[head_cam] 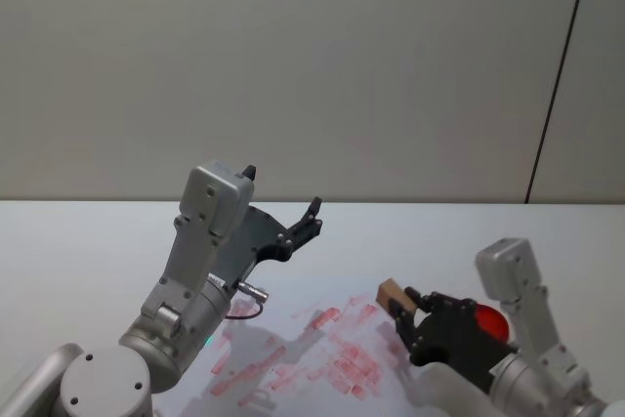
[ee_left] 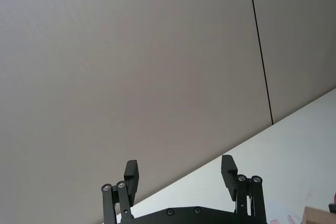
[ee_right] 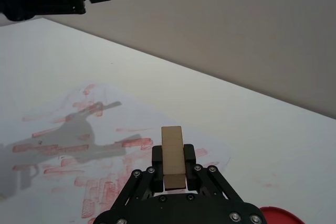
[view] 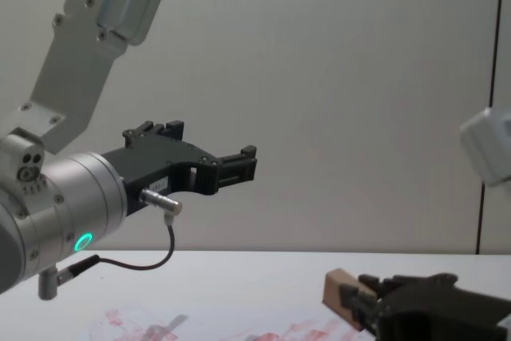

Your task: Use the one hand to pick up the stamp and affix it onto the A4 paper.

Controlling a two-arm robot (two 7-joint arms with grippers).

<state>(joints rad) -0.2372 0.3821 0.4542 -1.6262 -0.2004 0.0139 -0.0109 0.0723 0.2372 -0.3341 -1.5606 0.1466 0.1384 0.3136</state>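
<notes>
The stamp [head_cam: 393,294], a light-tan wooden block, is held above the table with my right gripper [head_cam: 402,308] shut on it. In the right wrist view the stamp [ee_right: 172,153] stands upright between the black fingers [ee_right: 157,156], over the near right part of the A4 paper [ee_right: 79,140]. The A4 paper [head_cam: 293,358] lies flat and carries many red stamp prints. My left gripper [head_cam: 311,217] is raised high over the paper's far side, open and with nothing in it [ee_left: 180,174]. From the chest, the stamp [view: 339,289] hangs just above the paper [view: 263,333].
A red round ink pad [head_cam: 488,319] sits on the white table [head_cam: 78,261] right of the paper, partly behind my right gripper. A plain grey wall rises behind the table. The left arm casts a shadow on the paper.
</notes>
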